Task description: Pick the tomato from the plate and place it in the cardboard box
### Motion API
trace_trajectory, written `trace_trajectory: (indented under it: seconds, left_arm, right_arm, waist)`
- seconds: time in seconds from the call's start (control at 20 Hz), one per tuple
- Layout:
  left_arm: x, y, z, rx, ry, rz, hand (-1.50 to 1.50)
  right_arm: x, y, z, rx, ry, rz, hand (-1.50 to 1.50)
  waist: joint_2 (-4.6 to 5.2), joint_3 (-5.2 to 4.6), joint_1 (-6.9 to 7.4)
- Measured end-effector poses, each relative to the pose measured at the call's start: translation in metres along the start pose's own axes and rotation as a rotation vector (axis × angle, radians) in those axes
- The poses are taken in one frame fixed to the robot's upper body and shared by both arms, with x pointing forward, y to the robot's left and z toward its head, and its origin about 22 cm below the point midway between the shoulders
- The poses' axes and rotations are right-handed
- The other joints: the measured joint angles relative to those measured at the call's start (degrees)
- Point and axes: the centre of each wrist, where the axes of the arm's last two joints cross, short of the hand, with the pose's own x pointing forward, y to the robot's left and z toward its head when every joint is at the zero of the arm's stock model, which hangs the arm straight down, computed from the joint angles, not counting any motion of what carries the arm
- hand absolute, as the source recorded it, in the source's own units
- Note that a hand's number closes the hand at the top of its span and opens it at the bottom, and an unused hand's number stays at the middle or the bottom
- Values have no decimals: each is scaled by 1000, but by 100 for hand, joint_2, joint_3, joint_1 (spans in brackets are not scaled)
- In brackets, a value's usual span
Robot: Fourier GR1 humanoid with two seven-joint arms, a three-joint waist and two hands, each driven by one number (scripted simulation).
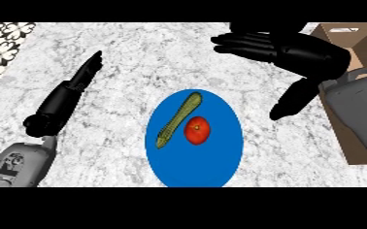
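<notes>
So the biggest thing here is the table point(143, 58), a grey-white marbled top that fills pretty much the whole view. Sitting on it toward the lower middle is a blue plate point(204, 167), and off at the right edge you can see part of the cardboard box point(345, 126), brown, with its open top partly cut off by the frame. The right robot hand point(301, 53) is up near the top right, hovering above the table between the plate and the box, fingers stretched out straight toward the left and thumb hanging down, so it's released and carrying nothing. The left robot hand point(68, 94) is over on the left side, fingers straight and pointing up and to the right, also released, well apart from the plate. On the plate there's a long green cucumber point(179, 120) lying diagonally, and just beside it on the right, touching or nearly touching it, is the tomato point(197, 130), red and round. So the tomato sits on the plate, roughly in its middle, well apart from both hands and from the box.
</notes>
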Motion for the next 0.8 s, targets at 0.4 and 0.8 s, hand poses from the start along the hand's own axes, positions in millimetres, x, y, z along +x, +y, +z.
trace_trajectory:
  seconds: [0.4,0.8]
  left_arm:
    - [-2,-1,2,10,5,-2,0]
    - [0,-3,1,10,5,-5,0]
  right_arm:
    - [58,19,-41,265,56,203,-150]
    - [100,50,-57,383,167,296,-150]
  waist:
    - [-21,0,-70]
    - [-11,4,-72]
